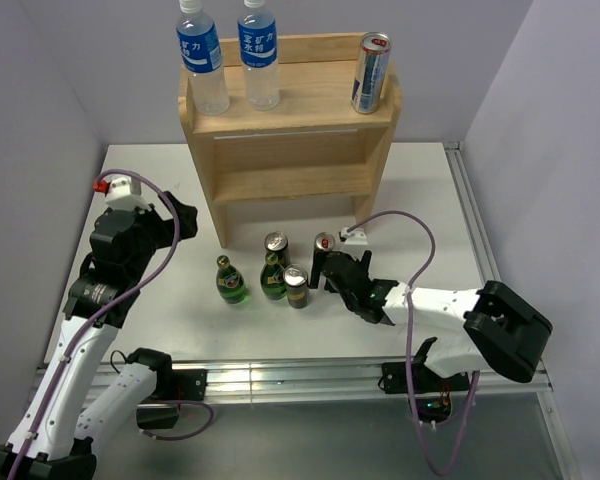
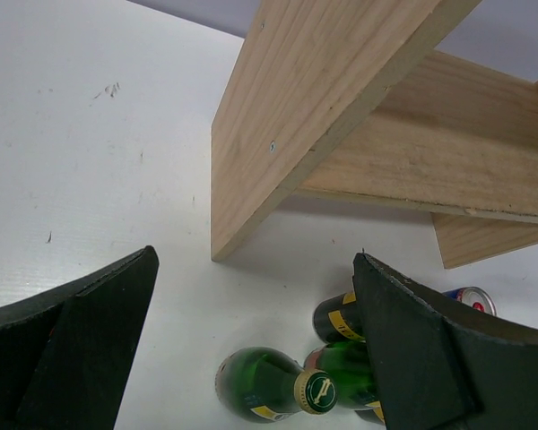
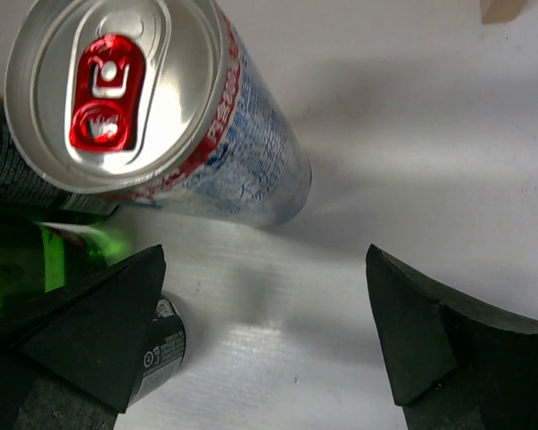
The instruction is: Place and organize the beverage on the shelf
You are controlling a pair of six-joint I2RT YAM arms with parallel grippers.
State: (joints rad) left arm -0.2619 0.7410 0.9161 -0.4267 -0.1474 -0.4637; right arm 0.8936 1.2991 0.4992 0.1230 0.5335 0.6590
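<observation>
Lining up on the slim silver can w/ the red pull-tab (image 3: pixel 161 116): it stands upright on the white table (image 1: pixel 420 200), in front of the rack near its right side panel, not yet shelved. My right gripper (image 3: pixel 264 269) sits low, just beside it, jaws spread wide w/ nothing in them. In the wrist view the can is ahead and off to one side of the gap, not between the fingers

Packed close on the can's other side are the rest of the drinks, all upright: a short dark can (image 1: pixel 296 287), a green glass bottle (image 1: pixel 272 277) right against it or nearly so, a second green glass bottle (image 1: pixel 230 282) a bit apart, and a silver-topped can (image 1: pixel 276 243) behind them

Further back is the light-wood two-tier shelf (image 1: pixel 290 182). Its top board carries two clear water bottles w/ blue labels (image 1: pixel 202 55) on the left and a tall silver-and-blue can (image 1: pixel 371 72) at the right end; the lower board looks bare from above. My left gripper (image 2: pixel 255 269) hangs by the shelf's left side panel, to the left of the green bottles, jaws also apart and empty

Risks as I judge them: the can is tall and narrow, so if I close while it's off-centre, one finger will prob tip it and it'd domino into the dark can and bottles. The inner finger has little room beside that dark can, so a sloppy approach could clip it. On the lift, the shelf rim and the can up top could get bumped
</observation>
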